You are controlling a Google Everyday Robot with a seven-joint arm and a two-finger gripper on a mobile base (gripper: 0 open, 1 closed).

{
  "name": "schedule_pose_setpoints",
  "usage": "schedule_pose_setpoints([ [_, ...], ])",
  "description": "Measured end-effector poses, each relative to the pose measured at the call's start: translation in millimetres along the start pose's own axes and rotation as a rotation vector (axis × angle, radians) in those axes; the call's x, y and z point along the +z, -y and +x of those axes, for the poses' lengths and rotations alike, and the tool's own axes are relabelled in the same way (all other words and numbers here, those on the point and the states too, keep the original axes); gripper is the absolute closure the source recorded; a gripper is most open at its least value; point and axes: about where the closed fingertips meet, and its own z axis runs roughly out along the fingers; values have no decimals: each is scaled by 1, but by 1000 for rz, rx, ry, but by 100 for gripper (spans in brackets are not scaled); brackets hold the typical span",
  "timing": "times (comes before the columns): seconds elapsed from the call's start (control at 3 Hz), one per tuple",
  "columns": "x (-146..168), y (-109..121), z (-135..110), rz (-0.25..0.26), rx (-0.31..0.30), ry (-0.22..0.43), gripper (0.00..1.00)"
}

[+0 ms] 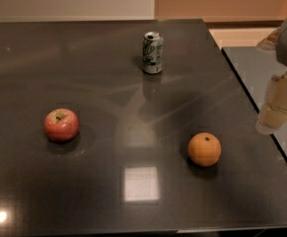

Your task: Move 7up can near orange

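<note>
Though well apart from the orange [204,149], upright white-and-green 7up can [152,53] (silver top), gripper [277,107] far right, state unclear.

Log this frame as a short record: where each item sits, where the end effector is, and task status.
7up can: upright, far centre of table
orange: near right, well apart from can
apple: left side, alone
end effector: right edge of view, over table's right edge, touching none of the items
status: can not yet moved near orange

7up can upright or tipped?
Upright: 7up can stands on its base, silver top up; gripper hangs at far right, apart from it.
</note>
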Motion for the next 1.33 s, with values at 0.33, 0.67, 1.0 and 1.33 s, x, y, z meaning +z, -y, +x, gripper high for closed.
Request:
schedule_pose_setpoints([
  [0.33,0,0,0,0,0,0,0],
  [0.67,0,0,0,0,0,1,0],
  [1.0,17,34,-18,-45,9,66,0],
  [1.33,22,45,-24,-58,12,87,0],
])
